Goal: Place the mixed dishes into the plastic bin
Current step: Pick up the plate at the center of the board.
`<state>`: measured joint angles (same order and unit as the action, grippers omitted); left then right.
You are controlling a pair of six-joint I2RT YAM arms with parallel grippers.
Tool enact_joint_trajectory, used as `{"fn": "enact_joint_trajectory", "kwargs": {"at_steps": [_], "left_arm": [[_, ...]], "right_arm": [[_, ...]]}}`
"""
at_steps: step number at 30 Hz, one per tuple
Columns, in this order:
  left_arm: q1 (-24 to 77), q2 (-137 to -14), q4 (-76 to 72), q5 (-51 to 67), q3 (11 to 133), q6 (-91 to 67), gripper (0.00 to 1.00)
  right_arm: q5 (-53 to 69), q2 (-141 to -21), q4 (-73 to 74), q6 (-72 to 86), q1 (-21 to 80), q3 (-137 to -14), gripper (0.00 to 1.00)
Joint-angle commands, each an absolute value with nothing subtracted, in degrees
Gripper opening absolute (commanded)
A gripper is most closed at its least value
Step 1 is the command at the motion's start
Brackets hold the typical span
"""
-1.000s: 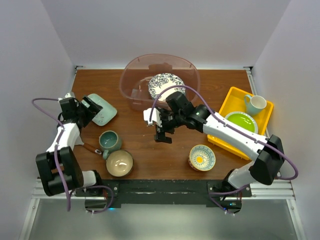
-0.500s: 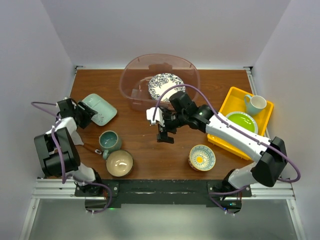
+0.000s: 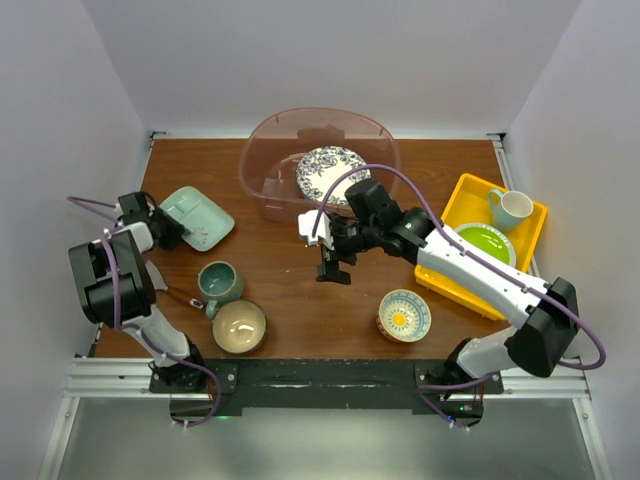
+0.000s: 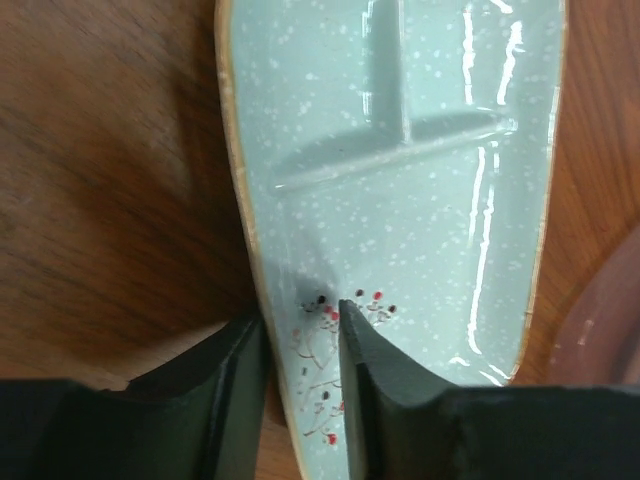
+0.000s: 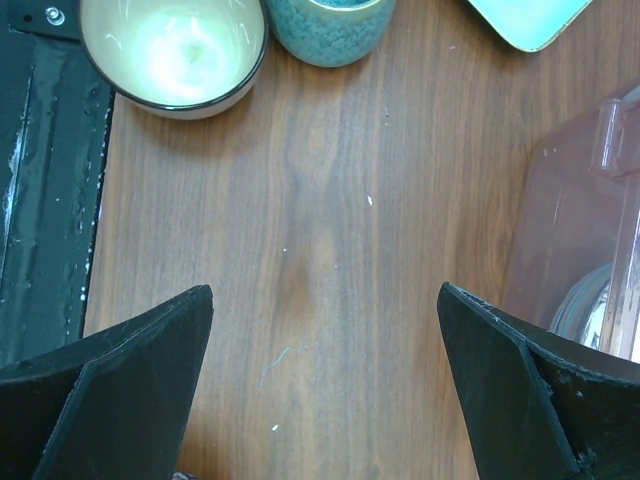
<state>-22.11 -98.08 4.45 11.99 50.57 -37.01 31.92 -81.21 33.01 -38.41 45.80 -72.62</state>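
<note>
L hand pinches mint dish rim; R hand wide over table.

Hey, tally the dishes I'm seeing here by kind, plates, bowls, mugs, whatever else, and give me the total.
Plates: 2, blue-patterned plate in the bin, lime-green plate on the yellow tray
Divided dishes: 1, mint dish
Bowls: 2, tan bowl, patterned bowl
Mugs: 2, teal mug, pale mug
Total: 7

plain pale walls enclose a dark wooden table on three sides, evenly lit.
</note>
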Motion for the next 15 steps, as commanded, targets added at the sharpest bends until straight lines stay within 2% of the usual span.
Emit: {"fn": "enact_joint_trajectory", "kwargs": {"at_steps": [1,9,15], "left_arm": [[-22.32,-99.58,3.69,11.34,53.09,-35.51,0.31],[-22.41,-95.63,1.68,14.50,53.26,-35.86,0.00],[-22.32,-87.55,0.88,14.59,52.82,-36.65,0.00]], "right_arm": [[34.10,-78.49,32.34,-38.14,45.44,-72.25,0.98],[35.59,-76.99,32.34,-38.06,43.42,-71.98,0.98],[36.74,-76.20,32.43,-38.06,41.49,-71.81,0.98]]}}
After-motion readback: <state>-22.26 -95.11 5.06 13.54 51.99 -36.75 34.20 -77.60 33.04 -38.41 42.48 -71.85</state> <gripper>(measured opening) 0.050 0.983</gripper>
